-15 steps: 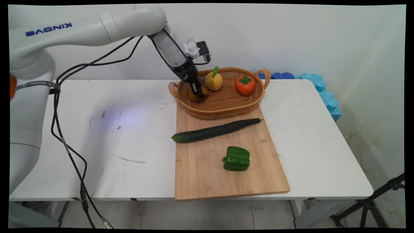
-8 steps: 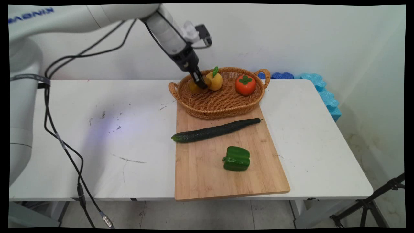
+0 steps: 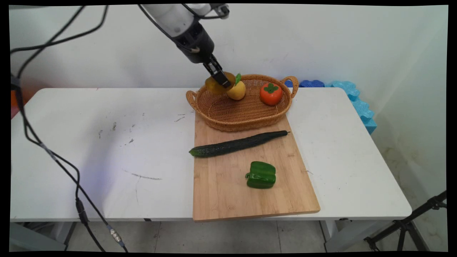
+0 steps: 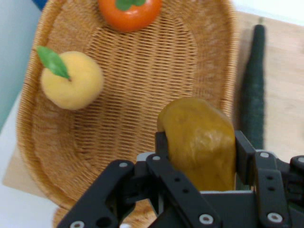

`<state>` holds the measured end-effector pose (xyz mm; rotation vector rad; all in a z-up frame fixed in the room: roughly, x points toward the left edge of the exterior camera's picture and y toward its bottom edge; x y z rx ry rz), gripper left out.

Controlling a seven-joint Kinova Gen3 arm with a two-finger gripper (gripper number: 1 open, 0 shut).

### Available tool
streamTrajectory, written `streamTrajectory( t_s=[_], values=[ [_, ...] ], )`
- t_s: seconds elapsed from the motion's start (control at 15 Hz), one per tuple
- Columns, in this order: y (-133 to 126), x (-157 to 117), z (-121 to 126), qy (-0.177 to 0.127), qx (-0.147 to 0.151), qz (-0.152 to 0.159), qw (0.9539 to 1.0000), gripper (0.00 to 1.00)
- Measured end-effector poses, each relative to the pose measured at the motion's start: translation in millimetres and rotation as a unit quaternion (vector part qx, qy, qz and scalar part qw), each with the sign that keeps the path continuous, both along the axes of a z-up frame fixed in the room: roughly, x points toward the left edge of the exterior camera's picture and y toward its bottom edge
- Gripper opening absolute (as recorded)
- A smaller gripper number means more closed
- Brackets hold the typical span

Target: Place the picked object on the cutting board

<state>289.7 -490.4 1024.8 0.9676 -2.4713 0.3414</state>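
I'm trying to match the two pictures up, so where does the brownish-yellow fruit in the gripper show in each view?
Main view: the brownish-yellow fruit hangs in the gripper, above the wicker basket's left end, beside the yellow fruit with a leaf.
Hand view: it fills the lower middle, between the fingers, over the basket.
Shared landmark: the red-orange fruit.

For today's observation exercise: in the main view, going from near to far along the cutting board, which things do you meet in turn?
Green pepper → cucumber → wicker basket.
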Motion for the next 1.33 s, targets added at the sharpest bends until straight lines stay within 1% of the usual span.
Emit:
streamTrajectory(
  t_s=[0.2, 0.33, 0.47, 0.6, 0.73, 1.13, 1.33],
  values=[
    [34.1, -1.4, 11.7, 0.01, 0.008, -0.004, 0.9999, 0.0],
    [58.9, -1.3, 10.5, 0.014, 0.015, -0.008, 0.9997, 0.0],
    [75.7, -0.7, 4.8, 0.015, 0.021, -0.011, 0.9996, 0.0],
    [93.2, 0.9, -5.5, 0.012, 0.026, -0.017, 0.9994, 0.0],
    [106.8, 3.6, -21.2, 0.007, 0.032, -0.025, 0.9991, 0.0],
    [136.2, 3.1, -64.3, 0.009, 0.058, -0.04, 0.9975, 0.0],
    [146.5, 0.0, -85.2, 0.01, 0.067, -0.05, 0.9965, 0.0]
  ],
)
